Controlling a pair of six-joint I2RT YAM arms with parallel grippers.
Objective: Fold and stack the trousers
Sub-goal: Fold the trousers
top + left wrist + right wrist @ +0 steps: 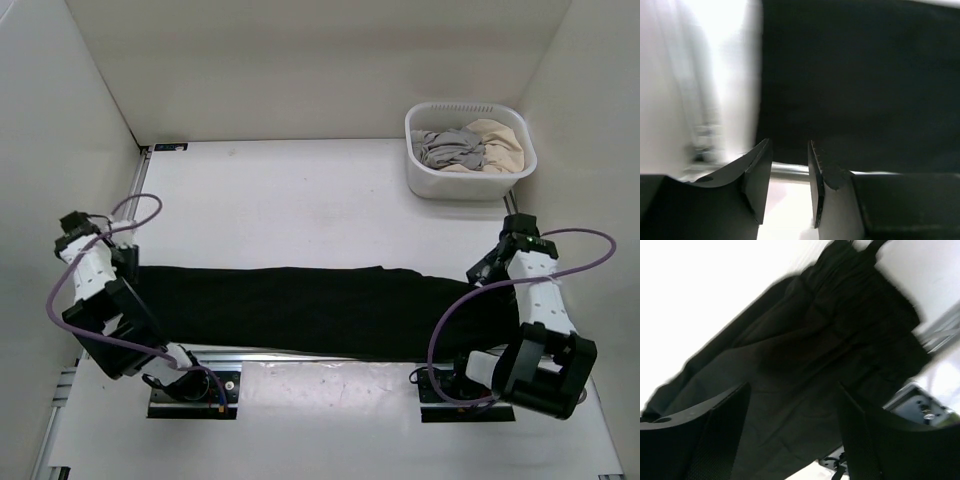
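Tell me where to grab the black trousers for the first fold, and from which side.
Probably best to take the trousers by their short ends: the left end effector on the end beside it, the right end effector on the gathered end. Come in from above at each outer side, since they lie flat in one long strip across the table.

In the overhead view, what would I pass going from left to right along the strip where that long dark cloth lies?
Black two-finger left gripper → long black soft-fabric trousers → black two-finger right gripper. The white plastic basket is left out: it sits farther back and overlaps the right gripper sideways.
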